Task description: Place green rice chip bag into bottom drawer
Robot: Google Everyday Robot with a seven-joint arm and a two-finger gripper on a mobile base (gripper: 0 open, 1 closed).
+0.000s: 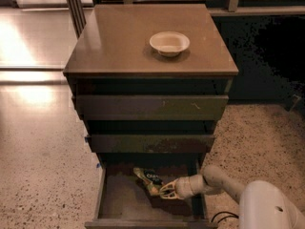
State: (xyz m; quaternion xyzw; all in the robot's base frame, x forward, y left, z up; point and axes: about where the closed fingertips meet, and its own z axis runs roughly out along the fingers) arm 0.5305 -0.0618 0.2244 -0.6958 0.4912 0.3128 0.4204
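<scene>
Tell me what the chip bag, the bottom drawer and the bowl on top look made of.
The green rice chip bag: likely foil or plastic film, visibly crinkled. The bottom drawer: seemingly dark brown wood, matte, flat floor. The bowl: cream, smooth; ceramic, plastic or paper, unclear. The claw is inside the drawer at the bag's lower end.

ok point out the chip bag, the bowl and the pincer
chip bag (147, 177): camera view, middle of its foil
bowl (169, 42): camera view, its inner floor
pincer (164, 191): camera view, tip, inside the bottom drawer (121, 202) by the bag
</scene>
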